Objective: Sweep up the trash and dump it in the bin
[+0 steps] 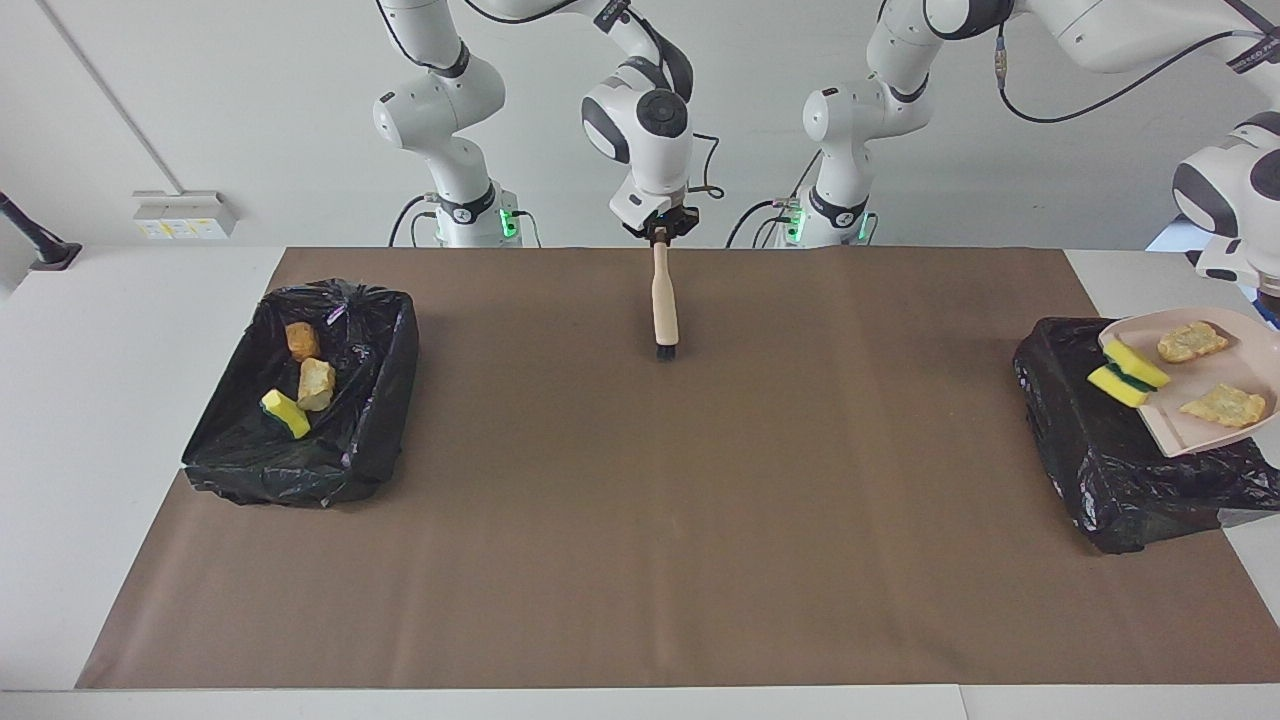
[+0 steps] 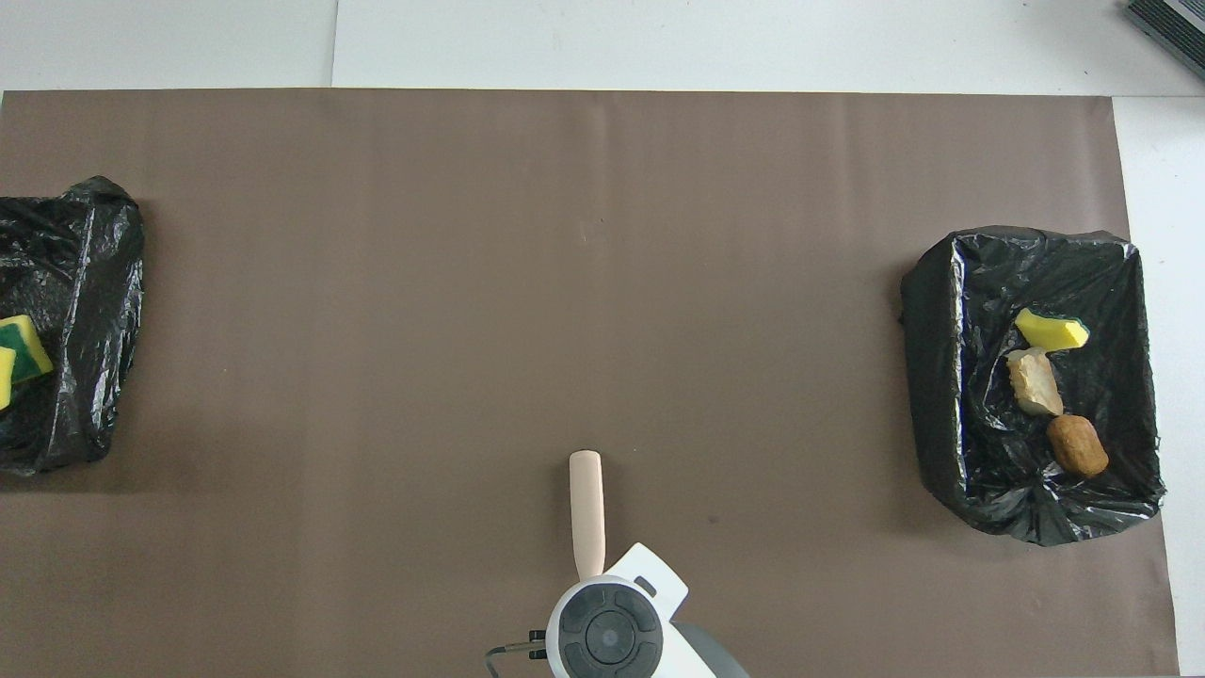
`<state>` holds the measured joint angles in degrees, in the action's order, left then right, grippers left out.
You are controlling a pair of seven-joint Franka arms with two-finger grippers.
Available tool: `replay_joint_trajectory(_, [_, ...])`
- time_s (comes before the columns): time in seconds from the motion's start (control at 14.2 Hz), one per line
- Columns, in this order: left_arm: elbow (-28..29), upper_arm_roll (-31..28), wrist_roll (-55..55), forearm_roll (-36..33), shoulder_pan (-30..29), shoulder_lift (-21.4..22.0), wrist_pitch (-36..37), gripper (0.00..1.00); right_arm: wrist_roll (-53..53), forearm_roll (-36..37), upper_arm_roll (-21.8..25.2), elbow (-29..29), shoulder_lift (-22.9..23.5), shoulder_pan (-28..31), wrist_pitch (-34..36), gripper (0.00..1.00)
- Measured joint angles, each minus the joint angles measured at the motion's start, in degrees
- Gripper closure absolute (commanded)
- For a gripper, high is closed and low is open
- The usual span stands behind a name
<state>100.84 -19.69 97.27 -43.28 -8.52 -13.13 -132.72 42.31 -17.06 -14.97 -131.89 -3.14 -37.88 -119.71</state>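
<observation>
Four scraps ride the pale pink dustpan over the black-lined bin at the left arm's end. The left gripper is out of frame, presumably clamped on the dustpan handle. A yellow-green sponge piece overhangs the lip; a fast tilt could drop it outside that bin. The right gripper, toward the other end, is closed on the hanging brush.

Black bin liners, brown mat, pink dustpan, beige brush, yellow/green sponges.
</observation>
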Motion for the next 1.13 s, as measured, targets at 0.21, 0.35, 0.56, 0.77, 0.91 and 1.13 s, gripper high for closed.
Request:
replay_joint_trajectory(0.21, [0.50,0.22,-5.16,-9.46,0.05,0.43,1.73,1.00,0.00,0.38,0.21,-1.03,0.00,0.00,-2.26,1.00])
replay_joint_trajectory(0.35, [0.60,0.56,-9.05,-15.71,0.42,0.84,4.64,1.00,0.00,0.51,0.59,-1.44,0.00,0.26,-3.32,1.00])
replay_joint_trajectory(0.56, [0.34,2.73,-13.39,-21.24,1.09,2.24,9.75,1.00,-0.26,0.55,0.70,-1.72,0.20,0.77,-4.75,1.00])
replay_joint_trajectory(0.77, [-0.21,4.19,-13.38,-21.96,1.37,6.49,12.70,1.00,-1.11,1.59,0.70,-1.75,0.43,0.75,-5.25,1.00])
replay_joint_trajectory(0.91, [-0.01,7.93,-13.27,-20.27,1.41,9.17,17.31,1.00,-1.29,2.82,0.69,-1.77,0.74,0.72,-5.55,1.00])
replay_joint_trajectory(1.13, [0.16,16.31,-13.52,-11.01,1.54,9.62,24.31,1.00,-1.31,2.88,0.65,-1.89,0.98,0.72,-5.60,0.81])
